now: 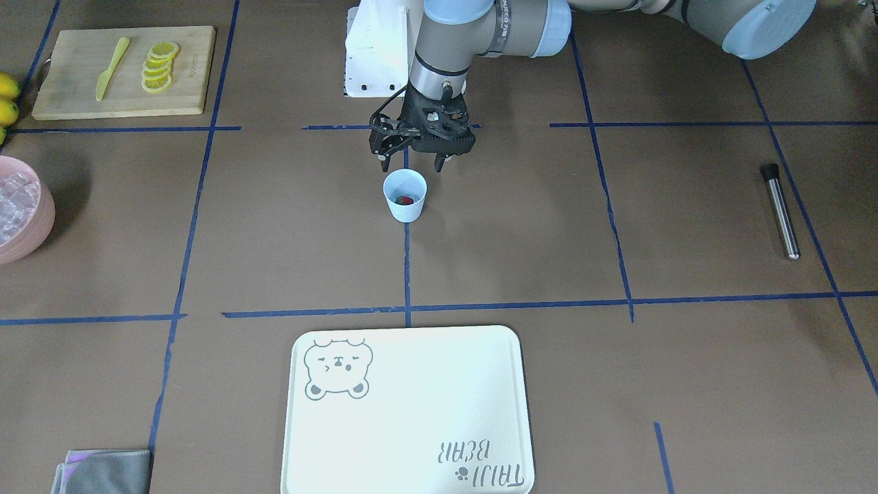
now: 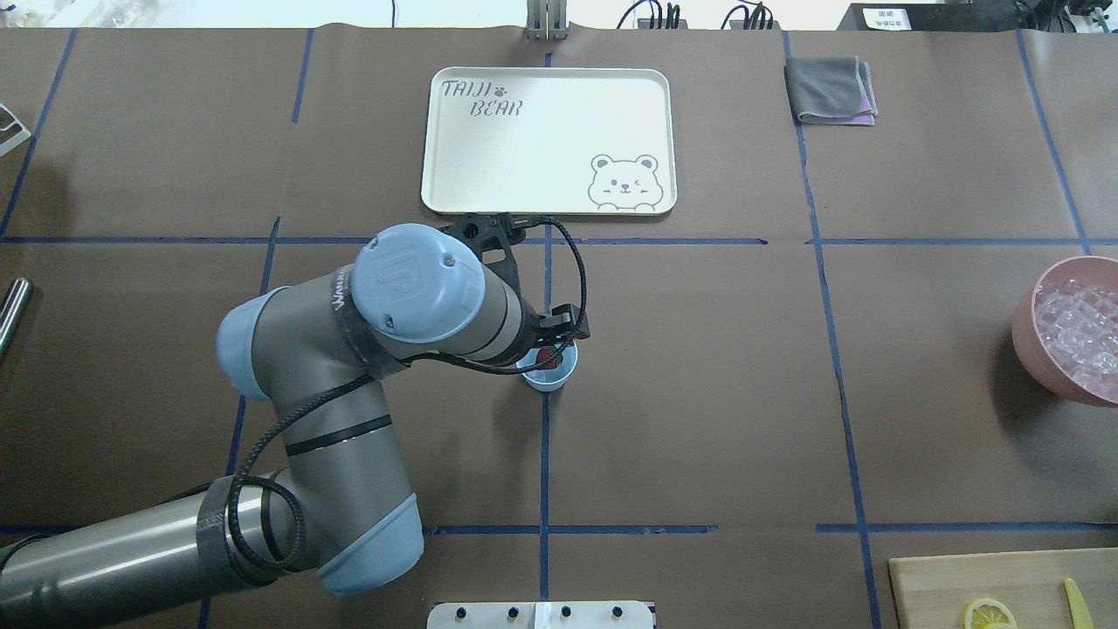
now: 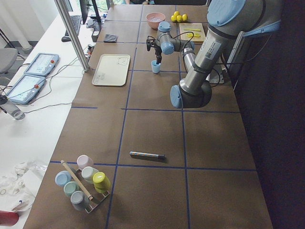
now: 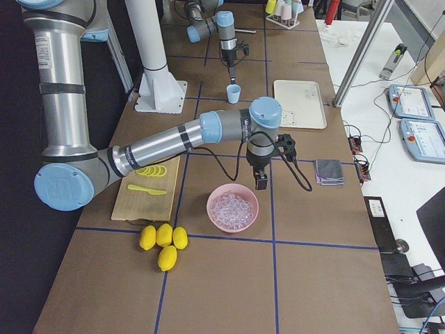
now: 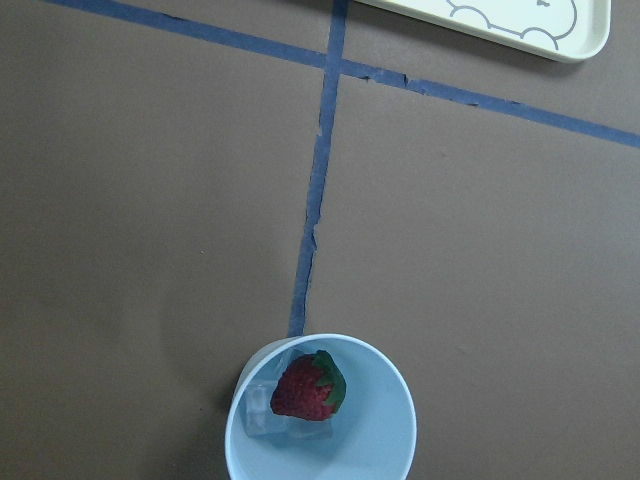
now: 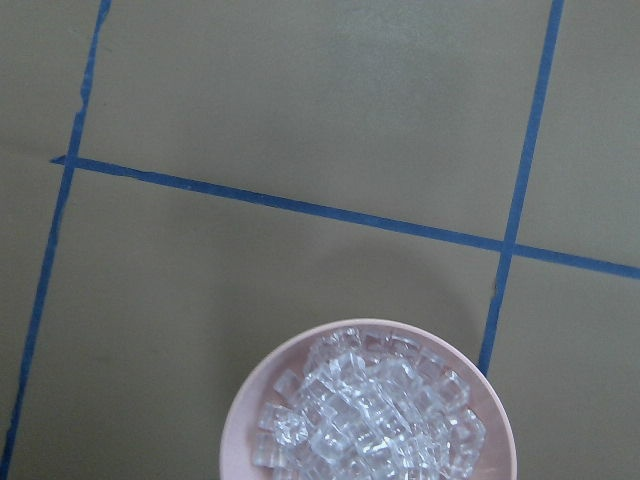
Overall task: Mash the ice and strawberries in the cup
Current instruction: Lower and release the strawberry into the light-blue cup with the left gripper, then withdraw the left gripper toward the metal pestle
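The pale blue cup stands at the table's middle on a blue tape line. One red strawberry with a green top lies inside it, beside a clear ice cube. My left gripper hangs open and empty just above and behind the cup's rim. More ice fills the pink bowl. My right gripper hovers above the far edge of that bowl. It shows only in the exterior right view, and it is open.
A white bear tray lies across the table from the robot. A metal rod with a black end lies on my left side. A cutting board holds lemon slices and a yellow knife. A grey cloth sits at the far right.
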Robot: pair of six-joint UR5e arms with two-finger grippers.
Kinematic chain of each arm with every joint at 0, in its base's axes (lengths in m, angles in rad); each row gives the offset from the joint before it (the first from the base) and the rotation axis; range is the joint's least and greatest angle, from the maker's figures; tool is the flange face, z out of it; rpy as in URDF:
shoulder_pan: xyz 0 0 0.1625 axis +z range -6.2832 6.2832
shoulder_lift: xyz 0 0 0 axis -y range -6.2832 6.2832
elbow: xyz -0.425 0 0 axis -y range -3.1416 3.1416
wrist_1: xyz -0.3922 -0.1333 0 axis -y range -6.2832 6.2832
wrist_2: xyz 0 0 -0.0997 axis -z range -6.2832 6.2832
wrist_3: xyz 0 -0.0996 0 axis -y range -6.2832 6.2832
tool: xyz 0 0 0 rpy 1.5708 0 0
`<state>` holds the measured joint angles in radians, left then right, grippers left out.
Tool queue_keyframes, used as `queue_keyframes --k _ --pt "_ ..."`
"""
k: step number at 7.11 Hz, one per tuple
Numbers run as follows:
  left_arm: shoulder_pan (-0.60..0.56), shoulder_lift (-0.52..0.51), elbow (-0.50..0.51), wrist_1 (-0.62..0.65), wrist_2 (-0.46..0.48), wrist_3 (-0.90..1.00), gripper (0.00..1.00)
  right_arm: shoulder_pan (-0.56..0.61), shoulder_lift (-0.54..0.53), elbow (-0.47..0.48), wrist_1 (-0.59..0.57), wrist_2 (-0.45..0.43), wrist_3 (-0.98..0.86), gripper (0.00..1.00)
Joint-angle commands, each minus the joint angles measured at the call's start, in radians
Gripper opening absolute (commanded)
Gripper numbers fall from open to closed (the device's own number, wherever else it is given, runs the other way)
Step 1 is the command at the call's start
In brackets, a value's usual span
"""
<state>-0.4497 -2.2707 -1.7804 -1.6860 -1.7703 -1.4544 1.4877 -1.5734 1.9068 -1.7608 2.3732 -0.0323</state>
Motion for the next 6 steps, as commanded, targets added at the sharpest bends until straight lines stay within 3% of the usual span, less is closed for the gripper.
queue_keyframes --k 1,2,3,6 --pt "-0.039 0.104 -0.117 0.024 -0.006 0.115 1.0 0.043 -0.111 -0.119 0.272 0.006 -0.012 0.99" --pt "-0.078 0.109 -0.154 0.126 -0.044 0.194 1.0 0.061 -0.134 -0.188 0.373 0.006 -0.023 0.99" --pt "-0.137 0.114 -0.172 0.19 -0.125 0.291 1.0 0.081 -0.135 -0.224 0.398 0.006 -0.024 0.99" --pt "-0.312 0.334 -0.201 0.196 -0.291 0.573 1.0 0.111 -0.135 -0.224 0.397 0.023 -0.011 0.99"
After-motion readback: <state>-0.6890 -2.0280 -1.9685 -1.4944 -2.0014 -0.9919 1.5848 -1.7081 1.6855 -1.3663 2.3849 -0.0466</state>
